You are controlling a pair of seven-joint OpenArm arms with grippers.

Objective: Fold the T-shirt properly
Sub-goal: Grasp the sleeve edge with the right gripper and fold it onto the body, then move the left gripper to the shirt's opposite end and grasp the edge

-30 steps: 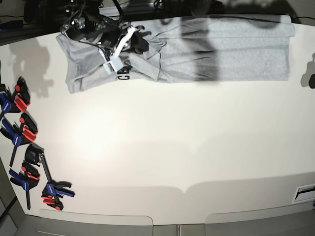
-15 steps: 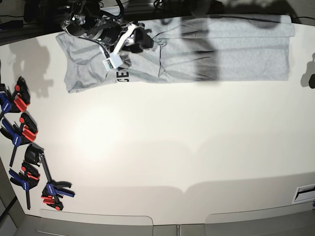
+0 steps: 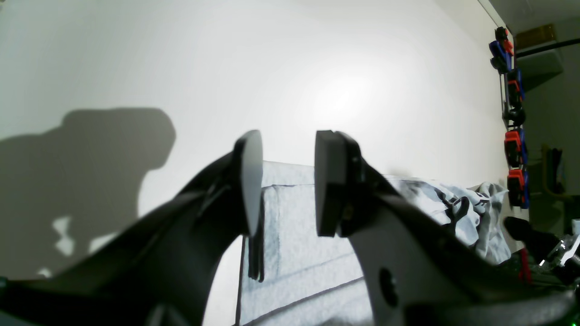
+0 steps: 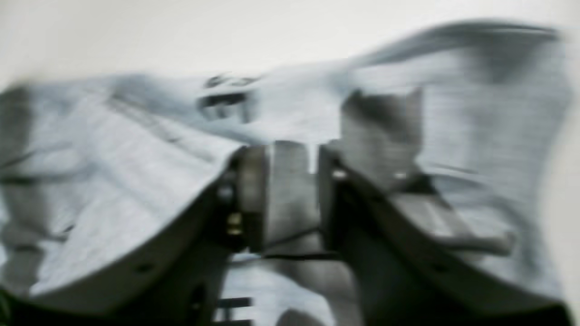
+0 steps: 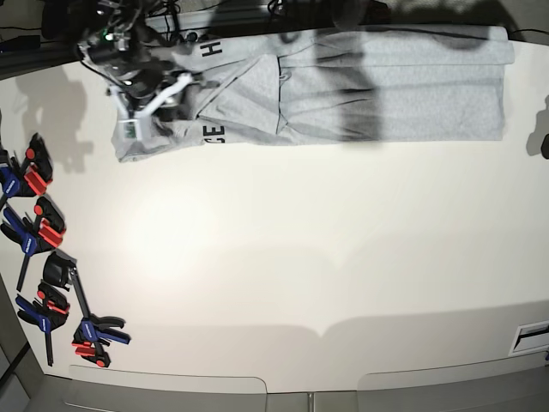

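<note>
Left fingers (image 3: 333,181) parted and empty; right fingers (image 4: 253,194) over the T-shirt (image 5: 386,86)

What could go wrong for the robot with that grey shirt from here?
1. The T-shirt is bunched and creased at the end under the right gripper; folding it now would likely lock those wrinkles in.
2. The shirt lies right at the table's far edge, so a pull might drag it off.

Left gripper (image 3: 288,181): black curved arms, flat dark grey pads. Right gripper (image 4: 290,194): black, brass screws, blurred.
</note>
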